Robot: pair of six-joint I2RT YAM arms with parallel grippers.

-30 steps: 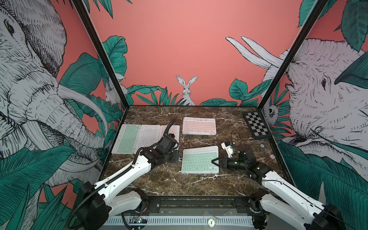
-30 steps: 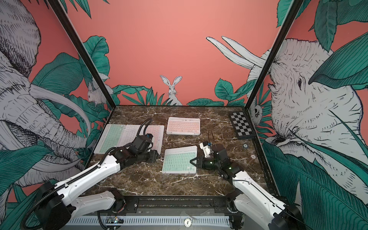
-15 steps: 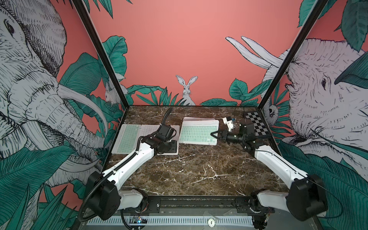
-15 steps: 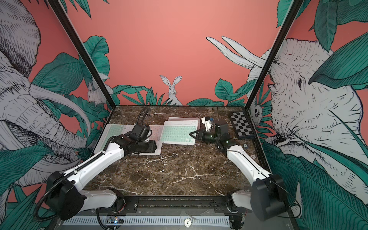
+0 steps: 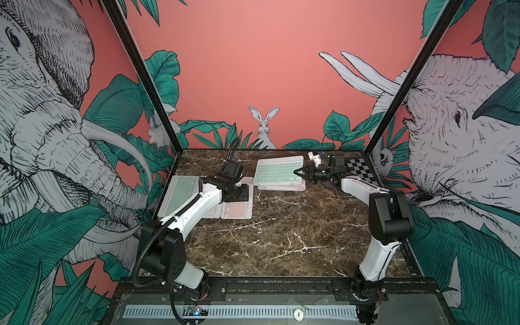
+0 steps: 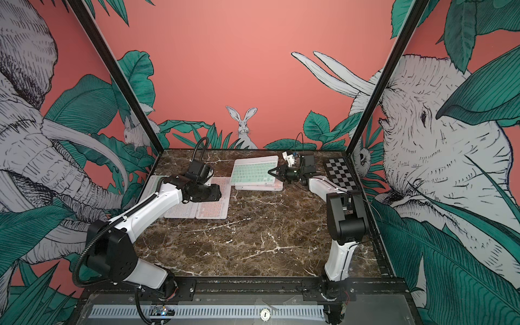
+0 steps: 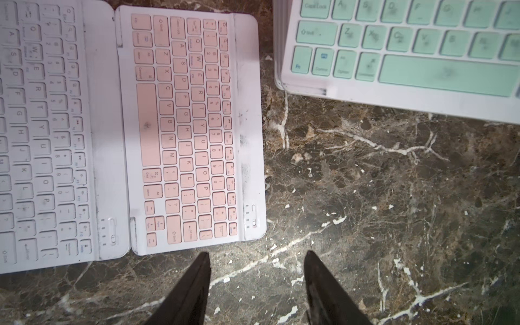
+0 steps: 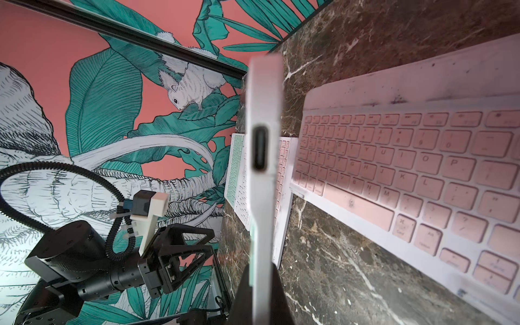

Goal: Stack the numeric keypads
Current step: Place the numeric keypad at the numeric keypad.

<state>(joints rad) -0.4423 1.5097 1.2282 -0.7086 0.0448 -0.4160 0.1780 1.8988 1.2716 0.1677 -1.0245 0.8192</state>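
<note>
Now | right hand [image 5: 298, 172] clamped on mint keypad [image 5: 277, 174] | left hand [image 7: 257, 253] parted, empty

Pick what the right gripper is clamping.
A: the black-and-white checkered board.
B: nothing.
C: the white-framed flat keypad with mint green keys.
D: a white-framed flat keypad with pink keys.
C: the right gripper is shut on the edge of the white-framed mint-green-keyed keypad, over the pink-keyed keypad. The right wrist view shows the held keypad's thin white edge between the jaws.
</note>
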